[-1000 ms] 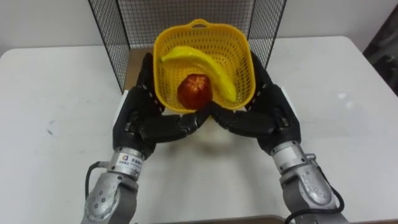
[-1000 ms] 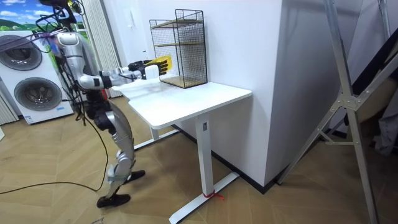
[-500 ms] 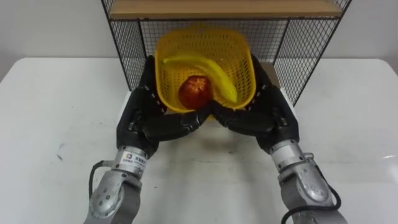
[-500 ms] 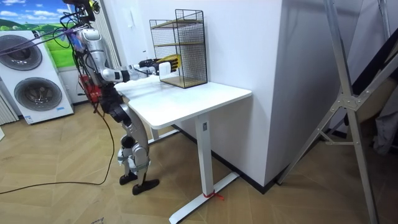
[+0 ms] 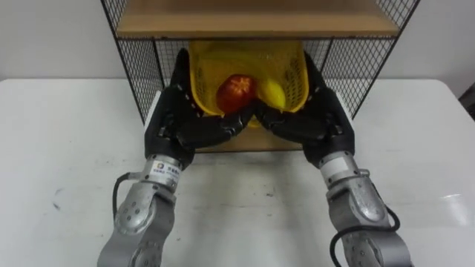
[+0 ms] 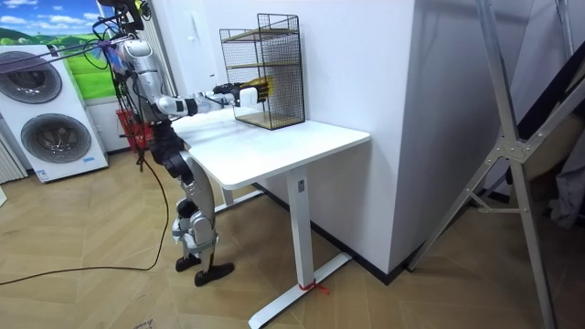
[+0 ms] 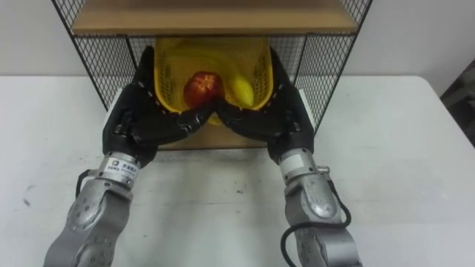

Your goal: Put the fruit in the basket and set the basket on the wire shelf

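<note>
White table (image 6: 274,151), washing machine (image 6: 55,128), wooden floor (image 6: 91,292), metal frame (image 6: 512,151)

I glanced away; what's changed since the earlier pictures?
The robot has stepped closer to the white table, and the yellow plastic basket, cupped between left hand and right hand, has gone forward into the black wire shelf, under its wooden board. Unchanged: both hands' hold, the red apple and yellow banana inside.

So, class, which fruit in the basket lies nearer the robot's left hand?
The red apple: it sits on the left, beside the left hand; the yellow banana lies right of it.
</note>
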